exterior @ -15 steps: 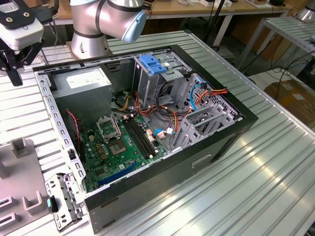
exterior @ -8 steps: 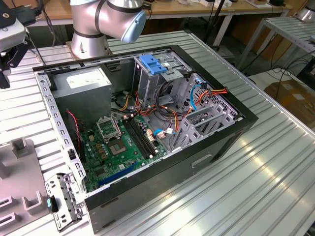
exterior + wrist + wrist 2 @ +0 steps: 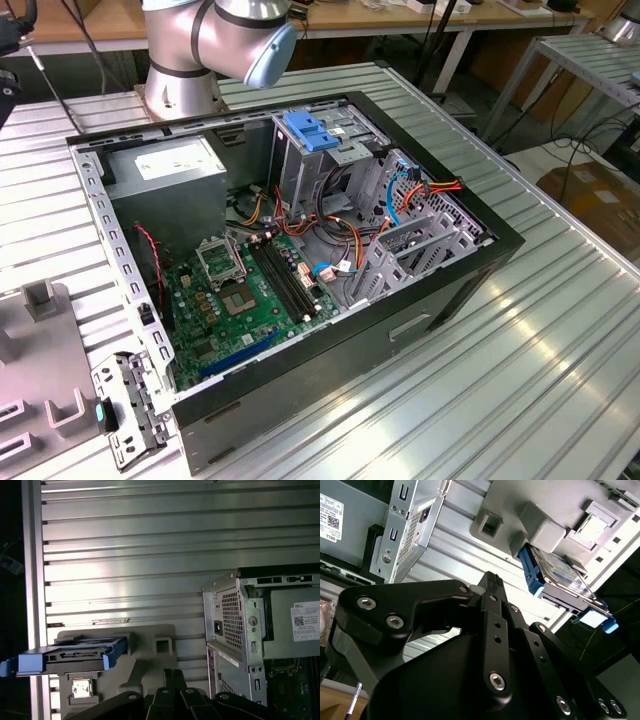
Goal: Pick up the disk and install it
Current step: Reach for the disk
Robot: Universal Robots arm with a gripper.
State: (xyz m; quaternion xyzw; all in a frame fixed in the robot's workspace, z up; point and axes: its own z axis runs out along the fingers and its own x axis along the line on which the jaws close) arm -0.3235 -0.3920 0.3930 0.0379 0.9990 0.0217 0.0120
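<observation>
Flat rectangular silver-grey metal disk (image 3: 75, 655) with light blue plastic side rails: seated in a pale grey moulded holder (image 3: 145, 655) on the ribbed aluminium worktop (image 3: 150, 555), near the open black-and-grey computer case (image 3: 235, 625) but apart from it; not yet installed. Judged rigid, dense for its bulk, smooth on the metal faces, intolerant of knocks. Best taken across the two railed long edges, clear of the labelled face and the connector end; rails probably a little springy. Black linkage gripper (image 3: 490, 582): hovering over the worktop, short of the disk and clear of it; closed, with nothing in it. Second wrist view: offers the disk's flat face and one blue rail end jutting from the holder. First wrist view: offers the disk edge-on, plus the perforated rear panel of the case. Exterior view: offers the case interior, namely blue-topped grey metal drive cage (image 3: 318, 140), grey box-shaped power supply (image 3: 165, 165) and green motherboard (image 3: 250, 285), with the silver arm base (image 3: 190, 60) behind.
</observation>
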